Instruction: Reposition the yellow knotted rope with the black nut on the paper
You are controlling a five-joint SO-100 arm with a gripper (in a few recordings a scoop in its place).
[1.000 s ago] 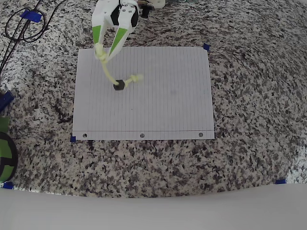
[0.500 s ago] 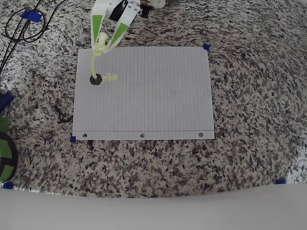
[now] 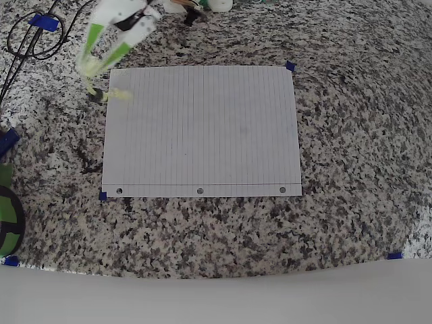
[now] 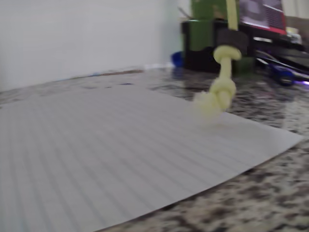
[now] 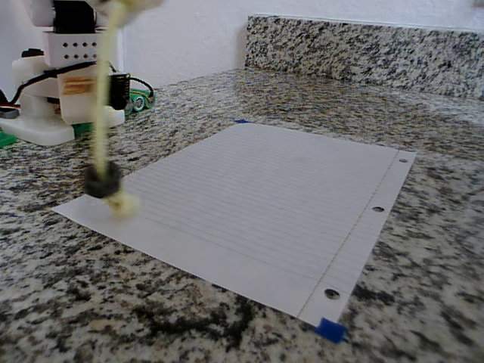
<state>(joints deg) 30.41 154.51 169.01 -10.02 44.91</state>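
Overhead, knotted yellow rope (image 3: 101,91) dangles beside lined paper (image 3: 202,128).

We see a speckled grey-and-black granite bench (image 3: 351,135) carrying a large white lined sheet of paper (image 3: 202,128) that lies flat, its three punched holes along the lower edge in the overhead view. Small blue tape pieces (image 3: 290,66) sit at the sheet's corners and elsewhere on the stone. Black cables (image 3: 27,40) loop on the bench at the upper left, well apart from the sheet. In the fixed view a white arm base (image 5: 53,98) stands on the bench behind the paper.
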